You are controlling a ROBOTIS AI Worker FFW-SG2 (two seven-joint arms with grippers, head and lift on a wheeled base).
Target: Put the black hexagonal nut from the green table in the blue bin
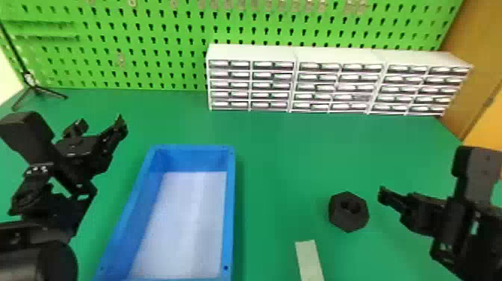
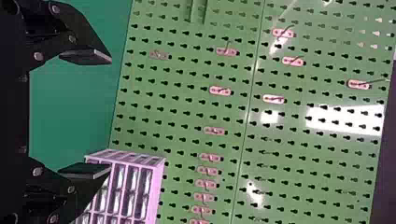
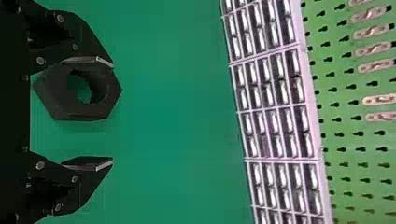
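At eight o'clock our left arm (image 1: 48, 220) is black, with a rounded-off block (image 1: 28, 127) and white-dotted bracket (image 1: 38, 170); at four our right arm (image 1: 476, 179) is black too. Silvery round screws (image 3: 40, 165) dot our angular, pale-edged fingers (image 3: 93, 163).

This looks like a workshop: a green pegboard (image 1: 149, 37) stands at the far side of a green worktop (image 1: 284, 149), with small-drawer cabinets (image 1: 338, 80) before it.
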